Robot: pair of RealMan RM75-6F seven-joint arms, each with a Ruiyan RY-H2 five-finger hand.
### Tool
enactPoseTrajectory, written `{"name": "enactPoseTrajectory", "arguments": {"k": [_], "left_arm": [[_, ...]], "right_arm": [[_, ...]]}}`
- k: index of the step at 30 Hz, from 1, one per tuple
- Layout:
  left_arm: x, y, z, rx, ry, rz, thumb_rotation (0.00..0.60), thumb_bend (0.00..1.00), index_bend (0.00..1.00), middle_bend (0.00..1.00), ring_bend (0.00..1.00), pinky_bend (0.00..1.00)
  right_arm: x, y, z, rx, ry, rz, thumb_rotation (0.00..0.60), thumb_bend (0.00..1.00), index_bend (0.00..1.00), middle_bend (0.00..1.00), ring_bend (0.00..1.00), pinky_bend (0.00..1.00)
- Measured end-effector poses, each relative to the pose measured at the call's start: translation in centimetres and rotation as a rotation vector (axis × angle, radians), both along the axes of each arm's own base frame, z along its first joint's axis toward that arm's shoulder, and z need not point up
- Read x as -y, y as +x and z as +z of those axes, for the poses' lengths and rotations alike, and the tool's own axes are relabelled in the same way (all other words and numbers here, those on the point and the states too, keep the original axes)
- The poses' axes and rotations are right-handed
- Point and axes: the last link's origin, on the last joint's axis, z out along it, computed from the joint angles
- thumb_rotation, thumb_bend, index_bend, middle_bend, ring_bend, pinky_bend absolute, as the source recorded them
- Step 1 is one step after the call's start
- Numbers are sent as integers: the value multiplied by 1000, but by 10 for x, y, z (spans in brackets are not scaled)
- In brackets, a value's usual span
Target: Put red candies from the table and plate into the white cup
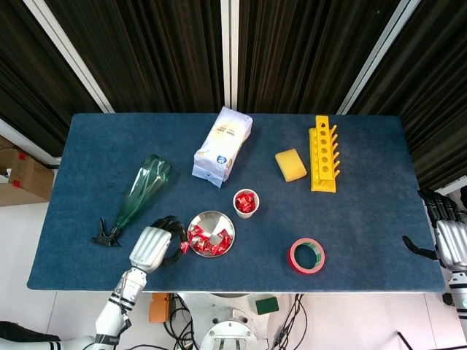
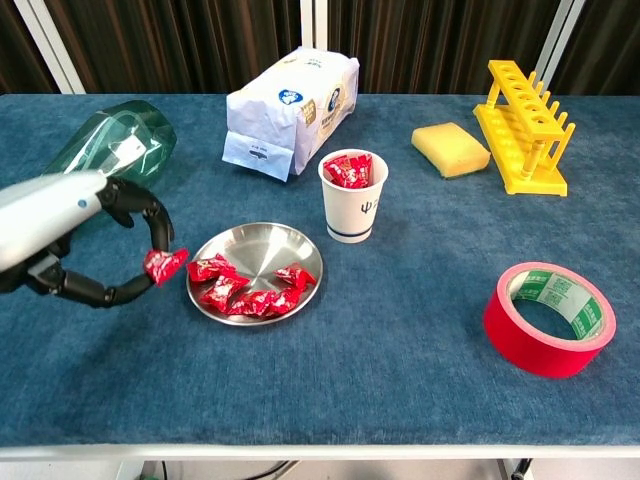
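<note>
My left hand hovers left of the steel plate, pinching a red candy lifted off the table. Several red candies lie on the plate's near half. Behind the plate stands the white cup, upright, with red candies inside. My right hand hangs beyond the table's right edge in the head view, fingers spread, holding nothing.
A green spray bottle lies on its side at the left, close behind my left hand. A white bag sits behind the cup. A yellow sponge, yellow rack and red tape roll occupy the right side.
</note>
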Motion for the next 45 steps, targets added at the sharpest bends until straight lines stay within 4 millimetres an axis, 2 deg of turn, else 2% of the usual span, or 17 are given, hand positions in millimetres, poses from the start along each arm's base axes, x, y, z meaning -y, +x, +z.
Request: {"name": "enactPoseTrajectory", "arguments": {"k": [2,6,9,11,15,21,23,28,31,35,38,41,45], "left_arm": [[-9,12,8,20,18,-15,600,379,574,368,207,312],[-36,49,22,36,47,-82,600,380,574,368,209,314],[-55,74,21,4,53,-119,600,381,576,368,208,311],[-66,88,15,-21,47,-127,600,381,577,368,208,307],[-91,116,-11,-49,9,-103,600,381,577,368,207,306],[-116,145,-46,-74,-18,-63,600,383,548,368,207,305],[-119,147,-52,-89,-23,-55,600,383,473,362,203,303],[-115,144,-54,-107,-41,-61,600,377,140,339,193,290],[-110,143,-50,-101,-42,-77,600,361,77,335,191,289],[-102,141,-40,-87,-34,-89,600,351,76,326,186,289],[-94,135,-30,-76,-31,-85,600,344,165,318,184,292],[-80,116,-21,-81,-43,-57,600,323,227,310,184,295],[-57,78,-17,-116,-70,-12,600,304,313,301,179,292]], "right_arm": [[0,0,0,1,-1,1,600,221,0,0,0,0],[-1,0,2,4,-11,1,600,221,0,0,0,0],[0,0,3,5,-13,1,600,221,0,0,0,0],[0,-1,3,4,-11,0,600,222,0,0,0,0],[1,-2,4,2,-6,0,600,221,0,0,0,0],[3,-3,2,1,2,-3,600,221,0,0,0,0],[3,-2,2,1,2,-1,600,221,0,0,0,0],[2,-2,3,2,-6,0,600,220,0,0,0,0],[2,-1,2,1,-6,1,600,221,0,0,0,0],[1,-1,1,-1,-1,1,600,221,0,0,0,0],[1,0,1,2,-3,3,600,221,0,0,0,0],[1,-1,2,3,-5,3,600,221,0,0,0,0],[1,0,0,0,10,5,600,221,0,0,0,0]]}}
